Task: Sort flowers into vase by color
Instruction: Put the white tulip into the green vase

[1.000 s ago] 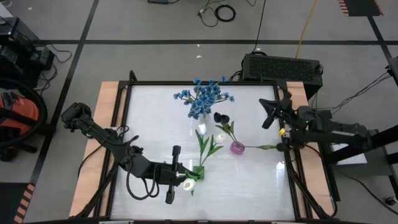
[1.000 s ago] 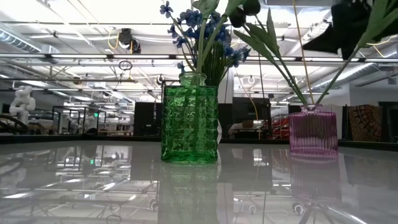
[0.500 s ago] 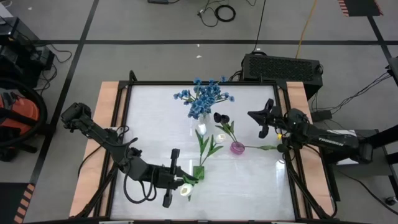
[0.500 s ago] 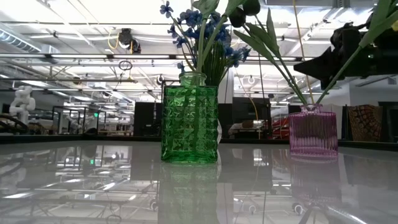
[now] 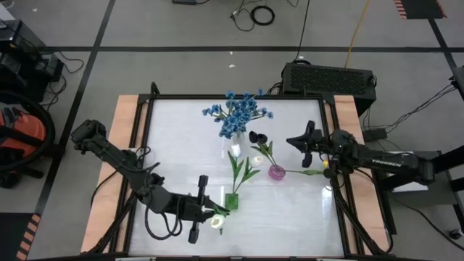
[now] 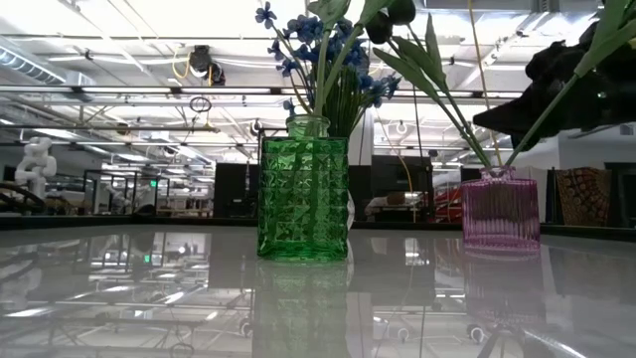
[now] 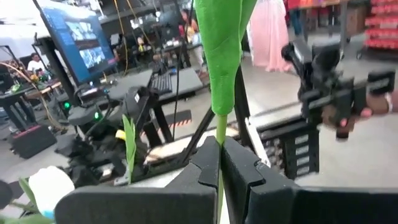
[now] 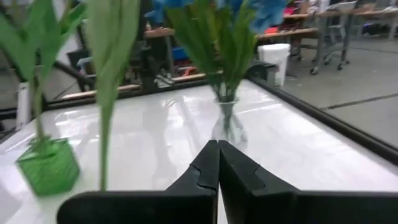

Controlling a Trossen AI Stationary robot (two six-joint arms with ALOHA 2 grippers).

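Right gripper has been swinging inward from the tabletop's right edge toward the middle since the earlier frames, now sitting over the white tabletop beside the pink vase, fingers pressed together and holding nothing. Left gripper is held high near the front edge, just beside the green vase, pinching a white tulip stem; its white bud is showing by the fingertips in the high view. Left wrist view is showing the green leaf rising straight out of the closed fingers, which the high view is also showing. Low view is showing the green vase and pink vase with leaves crossing in front. Blue blossoms are standing in a clear vase at the back; dark tulip is leaning from the pink vase.
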